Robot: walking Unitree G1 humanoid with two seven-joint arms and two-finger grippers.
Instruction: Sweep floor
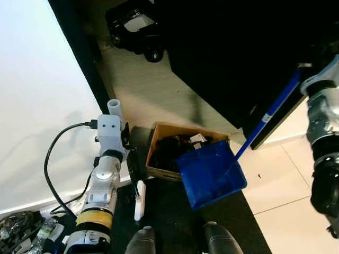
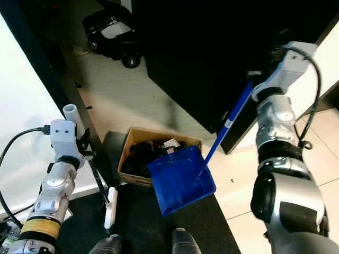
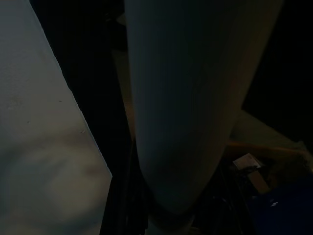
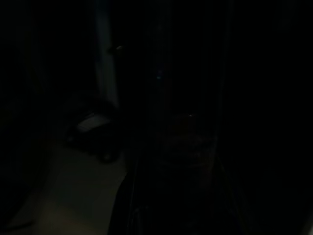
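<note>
A blue long-handled dustpan (image 2: 180,181) hangs tilted, its front edge over an open cardboard box (image 2: 133,138) holding dark rubbish and scraps. Its blue handle (image 2: 229,120) runs up to my right gripper (image 2: 253,79), which is shut on its top against the dark cabinet. My left gripper (image 1: 126,138) is shut on the broom's pale handle (image 1: 114,108), which looms large and close in the left wrist view as a pale pole (image 3: 190,107). The broom's thin dark shaft leads down to a white head (image 1: 139,201) resting on the floor beside the box.
A tall black cabinet (image 1: 238,58) stands behind the box. A black wheeled device (image 1: 135,25) sits at the far end of the beige floor. A white panel (image 1: 37,106) borders the left, with a black cable (image 1: 50,159) and bottles (image 1: 21,228) below. Pale tiles (image 1: 288,196) lie right; my feet (image 1: 143,241) are below.
</note>
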